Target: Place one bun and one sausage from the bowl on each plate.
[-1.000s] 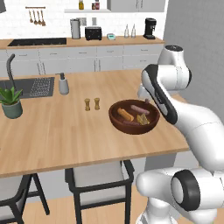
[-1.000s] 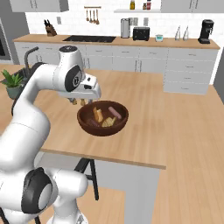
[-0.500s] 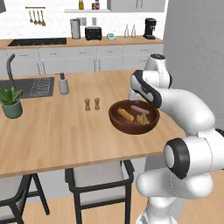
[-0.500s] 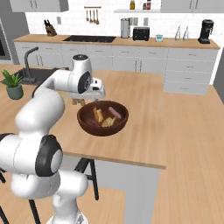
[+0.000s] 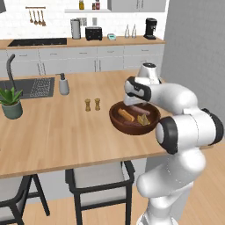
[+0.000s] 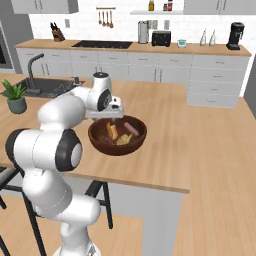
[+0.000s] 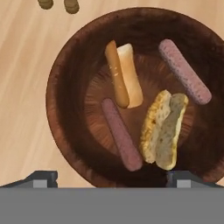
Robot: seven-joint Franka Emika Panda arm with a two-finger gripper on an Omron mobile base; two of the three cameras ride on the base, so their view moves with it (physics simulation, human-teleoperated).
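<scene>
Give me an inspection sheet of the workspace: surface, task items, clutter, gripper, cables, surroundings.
Surface: wooden island counter, with a sink set in it.
Job's things: dark wooden bowl holds two buns and two sausages; no plates seen.
Clutter: two small shakers, soap dispenser, potted plant.
Gripper: gripper open above the bowl, fingers wide apart, holding nothing.
Cables: nothing seen.
Surroundings: back counter with toaster and coffee maker; stools under the island.
</scene>
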